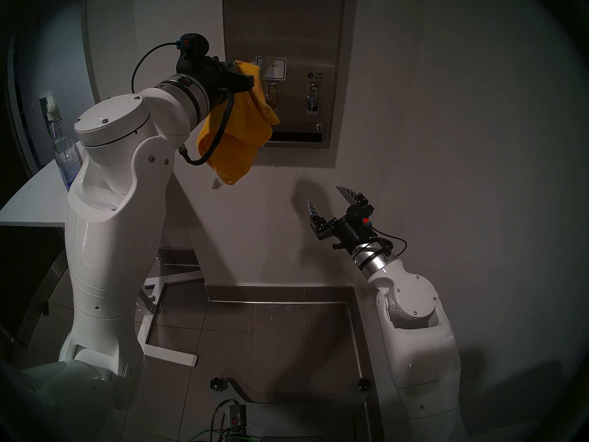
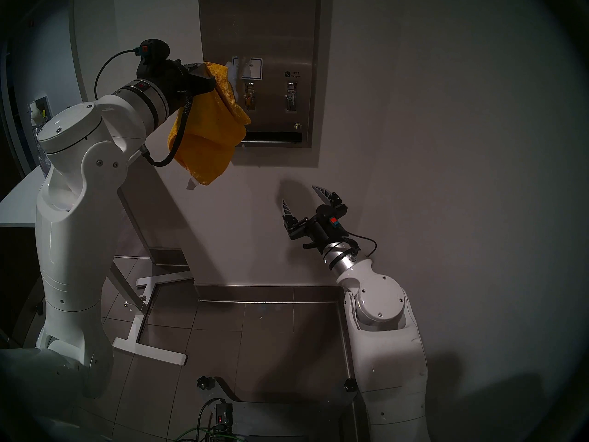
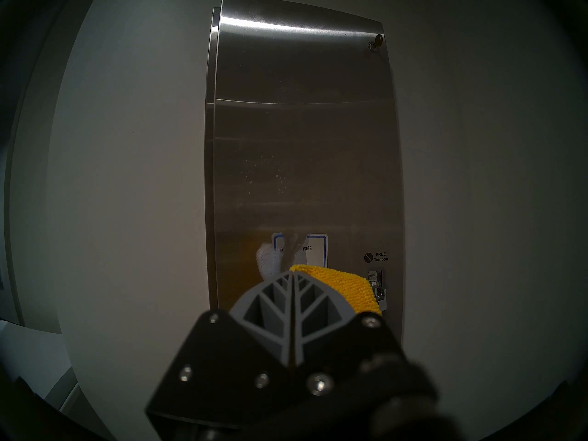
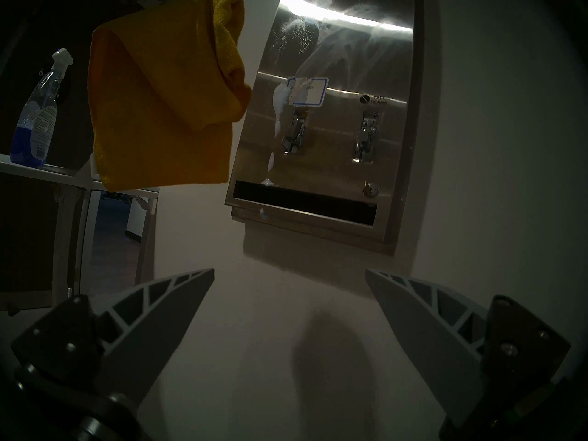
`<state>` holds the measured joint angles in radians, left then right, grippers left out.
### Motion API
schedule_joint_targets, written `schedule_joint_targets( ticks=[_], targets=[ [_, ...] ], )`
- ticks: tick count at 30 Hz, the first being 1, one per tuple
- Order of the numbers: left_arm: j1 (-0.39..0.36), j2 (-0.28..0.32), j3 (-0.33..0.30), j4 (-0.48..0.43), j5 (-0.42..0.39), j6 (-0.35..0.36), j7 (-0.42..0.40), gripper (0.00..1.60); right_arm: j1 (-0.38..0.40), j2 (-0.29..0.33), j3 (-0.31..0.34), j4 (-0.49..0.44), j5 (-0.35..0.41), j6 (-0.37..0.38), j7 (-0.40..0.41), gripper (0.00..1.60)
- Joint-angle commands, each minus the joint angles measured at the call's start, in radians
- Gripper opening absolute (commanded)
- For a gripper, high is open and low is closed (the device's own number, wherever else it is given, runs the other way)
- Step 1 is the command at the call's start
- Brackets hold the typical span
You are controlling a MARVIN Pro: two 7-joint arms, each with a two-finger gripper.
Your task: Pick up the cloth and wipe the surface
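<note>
the left gripper (image 3: 292, 273) is clamped on the cloth (image 1: 237, 135), just before the dispenser front (image 3: 305, 163)'s lower left corner, its foam (image 3: 269, 262) dead ahead. the right gripper (image 1: 328, 199) gapes wide, empty, lower down.

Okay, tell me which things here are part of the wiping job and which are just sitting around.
Part of the job:
- yellow cloth, pinched in the shut left end effector
- steel dispenser front, foam beside its label

Just there:
- spray bottle on the white table
- right end effector, open, empty
</note>
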<state>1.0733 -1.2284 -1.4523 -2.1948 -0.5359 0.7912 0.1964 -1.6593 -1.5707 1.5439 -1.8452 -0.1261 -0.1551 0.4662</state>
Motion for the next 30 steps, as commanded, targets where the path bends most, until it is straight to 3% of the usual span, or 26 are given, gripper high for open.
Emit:
schedule_joint_targets(
  ticks=[1,15,30],
  targets=[
    [-0.027,0.002,-0.01,-0.023,0.005,-0.009,0.001,0.0,0.113,0.025,-0.025,-0.069,-0.026,0.028,0.041,1.6],
    [-0.027,0.001,-0.011,-0.024,0.008,-0.008,0.0,0.0,0.232,0.005,-0.085,-0.074,-0.052,0.118,0.135,1.6],
    [-0.028,0.0,-0.011,-0.024,0.011,-0.008,-0.002,0.0,0.345,-0.084,-0.105,0.011,-0.024,0.208,0.16,1.6]
  ],
)
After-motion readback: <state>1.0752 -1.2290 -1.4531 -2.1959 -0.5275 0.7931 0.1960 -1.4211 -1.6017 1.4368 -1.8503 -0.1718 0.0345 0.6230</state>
